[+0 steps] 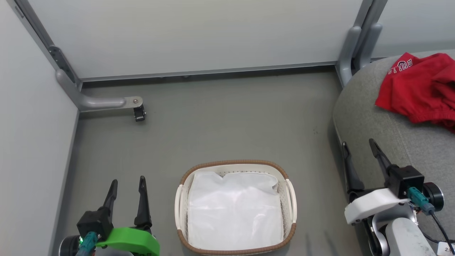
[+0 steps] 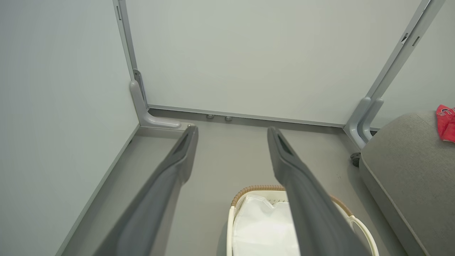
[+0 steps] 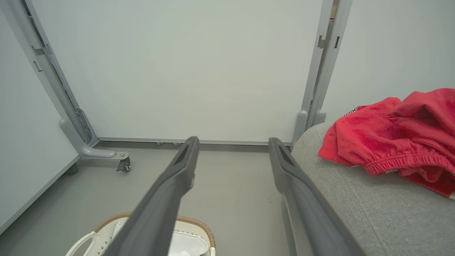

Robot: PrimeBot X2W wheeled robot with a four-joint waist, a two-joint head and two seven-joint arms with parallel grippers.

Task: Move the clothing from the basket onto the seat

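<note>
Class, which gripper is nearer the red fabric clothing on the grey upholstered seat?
Right. The right gripper is by the grey seat, near the red clothing; the left gripper is left of the cream plastic basket.

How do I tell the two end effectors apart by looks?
Both have long dark fingers, a black block and a teal plug. The left end effector has a bright green bracket; the right end effector a white bracket, a pale grey forearm and a black cable.
</note>
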